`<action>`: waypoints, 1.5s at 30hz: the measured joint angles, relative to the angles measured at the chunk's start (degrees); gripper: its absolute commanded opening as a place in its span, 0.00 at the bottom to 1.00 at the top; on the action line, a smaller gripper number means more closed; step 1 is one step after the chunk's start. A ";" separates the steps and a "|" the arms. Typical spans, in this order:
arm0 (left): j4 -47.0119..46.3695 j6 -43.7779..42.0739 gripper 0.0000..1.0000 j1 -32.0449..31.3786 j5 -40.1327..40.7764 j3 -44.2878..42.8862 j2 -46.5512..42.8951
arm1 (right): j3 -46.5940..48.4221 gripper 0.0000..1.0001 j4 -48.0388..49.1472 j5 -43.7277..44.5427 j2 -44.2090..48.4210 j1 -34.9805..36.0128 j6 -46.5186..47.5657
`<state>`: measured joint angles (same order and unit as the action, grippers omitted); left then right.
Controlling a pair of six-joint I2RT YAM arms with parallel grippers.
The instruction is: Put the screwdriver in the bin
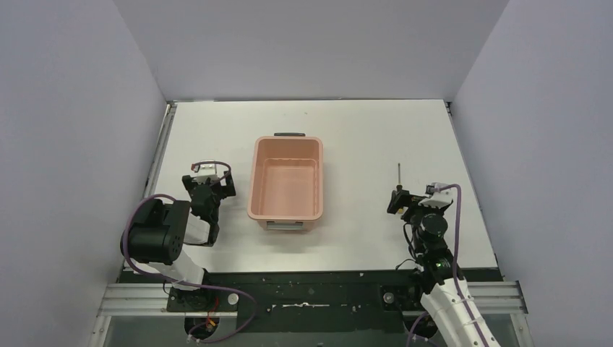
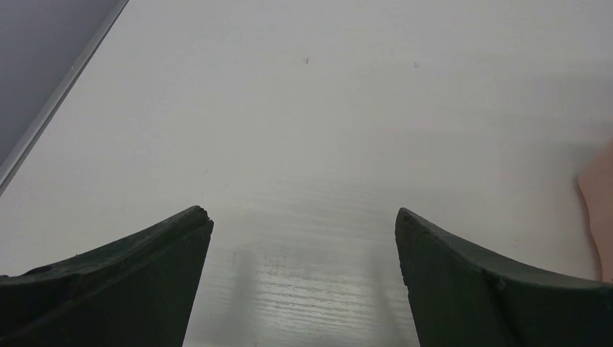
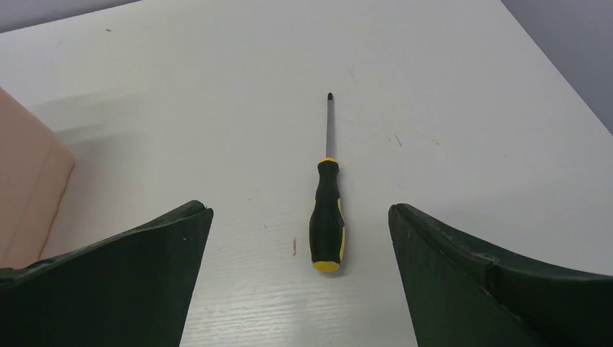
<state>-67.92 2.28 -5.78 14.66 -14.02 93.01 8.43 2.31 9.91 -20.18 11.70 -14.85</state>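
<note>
The screwdriver (image 1: 398, 177) lies flat on the white table, right of the bin, with its shaft pointing away from the arms. In the right wrist view its black-and-yellow handle (image 3: 327, 217) lies just ahead of my right gripper (image 3: 296, 210), which is open and empty, with the butt end about level with the fingertips. From above, the right gripper (image 1: 398, 196) is at the near end of the handle. The salmon-pink bin (image 1: 253, 181) stands empty at mid-table; its side shows in the right wrist view (image 3: 25, 181). My left gripper (image 1: 209, 181) is open and empty, left of the bin.
The left wrist view shows bare table between the left gripper's (image 2: 300, 213) fingers, and a sliver of the bin (image 2: 600, 195) at the right edge. Grey walls enclose the table on three sides. A small pink mark (image 3: 294, 246) is on the table beside the handle.
</note>
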 measured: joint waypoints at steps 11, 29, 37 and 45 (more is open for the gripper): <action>0.00 0.00 0.97 0.00 -0.02 0.00 0.00 | 33.38 1.00 -14.47 7.28 -33.62 -1.40 -0.42; 0.00 0.00 0.97 0.17 -0.04 0.02 0.00 | 52.00 0.59 -34.16 -7.56 -76.81 -8.92 4.17; 0.00 0.00 0.97 0.22 -0.09 0.02 0.00 | 49.94 0.00 -31.91 -9.66 -78.12 -9.81 4.07; 0.00 0.00 0.97 0.22 -0.09 0.02 0.00 | 57.37 0.00 -41.20 -9.64 -79.17 -10.19 3.56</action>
<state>-67.92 2.28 -5.56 14.57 -14.00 93.01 65.80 -38.89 0.27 -99.35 1.52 -11.29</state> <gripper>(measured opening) 0.974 0.230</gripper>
